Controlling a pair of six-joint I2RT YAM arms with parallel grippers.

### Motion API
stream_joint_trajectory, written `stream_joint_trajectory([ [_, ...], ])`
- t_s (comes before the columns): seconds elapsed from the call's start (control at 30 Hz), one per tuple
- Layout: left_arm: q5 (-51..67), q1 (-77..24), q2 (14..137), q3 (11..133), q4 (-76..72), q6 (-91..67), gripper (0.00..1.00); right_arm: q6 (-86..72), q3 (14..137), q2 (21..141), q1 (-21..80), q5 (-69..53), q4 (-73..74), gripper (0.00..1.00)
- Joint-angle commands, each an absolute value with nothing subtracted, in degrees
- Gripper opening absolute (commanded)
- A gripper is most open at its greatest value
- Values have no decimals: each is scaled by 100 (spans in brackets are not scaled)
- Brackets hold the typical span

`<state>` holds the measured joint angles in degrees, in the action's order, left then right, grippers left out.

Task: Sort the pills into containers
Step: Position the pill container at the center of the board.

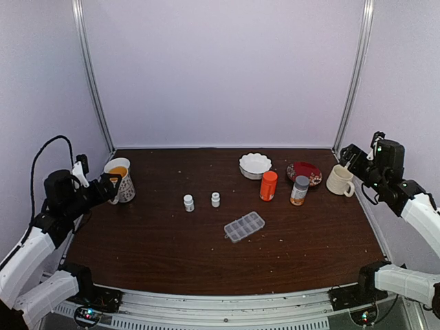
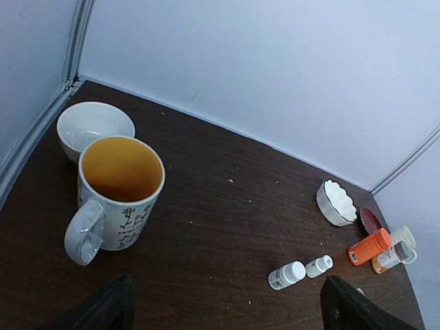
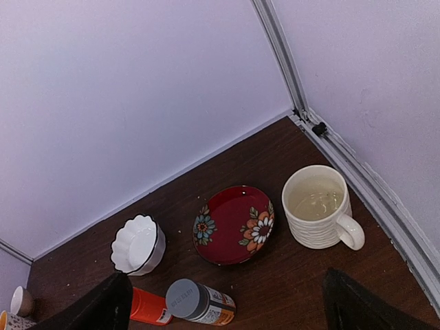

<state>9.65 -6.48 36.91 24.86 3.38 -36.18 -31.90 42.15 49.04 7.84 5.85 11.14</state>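
Evidently no sorting has been begun: the left gripper point(image 2: 227, 289) is held at the left edge of the table point(image 1: 158, 247), just beside a yellow-lined mug point(image 2: 121, 189), and the right gripper point(image 3: 227, 275) is held at the right edge above a cream mug point(image 3: 318, 206). Both are spread wide and nothing is carried in either. The clear organiser box point(image 1: 244, 226) is found near the middle of the table, slightly towards the near edge, well apart from both arms; whether its lid is raised cannot be told. The pills cannot be made out as clusters anywhere; only a few pale specks point(image 2: 230, 181) are scattered on the dark wood, too small to be identified. Two small white bottles point(image 1: 201, 201) are set just beyond the box, and an orange bottle point(image 1: 268, 185) towards the far right. The opening approach is judged to be the step in hand. For the next move, one arm would need to be brought in over the centre, the pills located first, and the cells confirmed as uncovered before anything is dropped in.
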Motion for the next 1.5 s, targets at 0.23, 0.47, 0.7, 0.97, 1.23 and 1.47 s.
stream_joint_trajectory([
  [0.23, 1189, -664, 4146, 3010, 523, -3955, 98, -2972, 4036, 4869, 738, -398, 1543, 100],
  [0.47, 2247, -668, 4761, 2633, -897, -4289, 98, -3321, 4069, 5204, 1414, -454, 2002, 100],
  [0.7, 2577, -987, 5652, 2498, -1794, -4691, 97, -4708, 3595, 5749, 3063, 391, 1057, 100],
  [0.97, 2427, -1699, 5811, 2786, -1615, -4180, 96, -5477, 4797, 7793, 4393, 1032, 1024, 100],
  [1.23, 2397, -1836, 5474, 2721, -1087, -3922, 96, -6796, 6544, 9351, 5201, 1759, 2792, 100],
  [1.47, 2377, -1837, 4870, 2474, -717, -3760, 96, -7515, 8007, 10329, 5370, 1877, 4360, 100],
])
